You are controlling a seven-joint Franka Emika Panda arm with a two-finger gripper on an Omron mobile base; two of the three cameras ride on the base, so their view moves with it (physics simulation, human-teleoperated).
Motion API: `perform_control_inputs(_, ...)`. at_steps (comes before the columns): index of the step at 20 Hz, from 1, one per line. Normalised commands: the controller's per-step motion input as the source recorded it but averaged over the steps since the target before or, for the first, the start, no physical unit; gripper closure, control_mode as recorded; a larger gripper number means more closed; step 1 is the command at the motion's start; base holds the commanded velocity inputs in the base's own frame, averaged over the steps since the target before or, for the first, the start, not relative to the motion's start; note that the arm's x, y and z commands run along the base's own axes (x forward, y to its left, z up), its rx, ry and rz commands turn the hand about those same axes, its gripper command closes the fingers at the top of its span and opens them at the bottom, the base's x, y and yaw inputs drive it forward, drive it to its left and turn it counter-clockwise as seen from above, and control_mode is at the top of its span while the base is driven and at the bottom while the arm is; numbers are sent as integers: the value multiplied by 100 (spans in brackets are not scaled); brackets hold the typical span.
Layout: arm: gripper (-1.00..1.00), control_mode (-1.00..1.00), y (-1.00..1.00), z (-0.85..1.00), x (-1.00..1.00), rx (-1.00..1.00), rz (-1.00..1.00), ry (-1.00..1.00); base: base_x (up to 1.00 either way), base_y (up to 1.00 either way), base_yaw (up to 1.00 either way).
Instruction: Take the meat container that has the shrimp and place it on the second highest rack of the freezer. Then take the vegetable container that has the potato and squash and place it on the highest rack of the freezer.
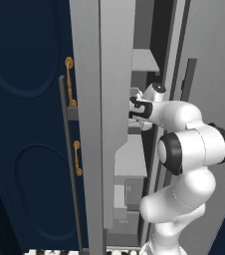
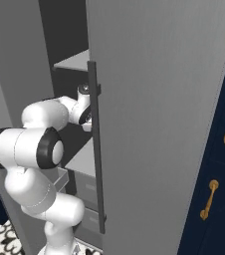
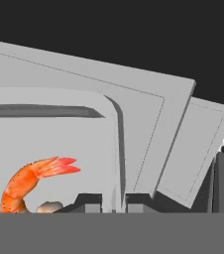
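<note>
The hand view looks down into the meat container (image 3: 59, 144), a light-grey tray with a raised rim. The orange-pink shrimp (image 3: 27, 181) lies curled at its lower left. My gripper (image 3: 115, 202) is shut on the tray's right rim, one dark fingertip on each side of the wall. Beyond the tray lie flat light-grey racks (image 3: 151, 124) of the freezer (image 1: 104, 99). From the base, my arm (image 1: 184, 144) reaches into the freezer's opening below the highest rack (image 1: 144, 60). The hand's fingers are hidden behind the door edge. The potato and squash container is out of view.
The freezer's open door (image 2: 159, 124) with its long dark bar handle (image 2: 95, 149) stands close on the left of my arm. Another grey shelf (image 1: 129, 157) and drawers (image 1: 127, 199) sit lower inside. Navy cabinets (image 1: 25, 124) with gold handles (image 1: 70, 82) flank the freezer.
</note>
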Motion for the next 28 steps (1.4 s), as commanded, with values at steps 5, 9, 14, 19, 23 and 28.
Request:
perform_control_inputs(5, 100, -100, 0, -8, 29, 0, 0, -4, 0, 0, 0)
perform_control_inputs(9, 100, -100, 0, -5, 4, 0, 0, -2, 0, 0, 0)
perform_control_inputs(14, 100, -100, 0, 0, 0, 0, 0, 0, 0, 0, 0)
perform_control_inputs(19, -100, -100, 0, 0, 0, 0, 0, 0, 0, 0, 0)
perform_control_inputs(23, -100, -100, 0, 0, 0, 0, 0, 0, 0, 0, 0)
perform_control_inputs(28, -100, -100, -2, 7, -34, 0, 0, -1, 0, 0, 0)
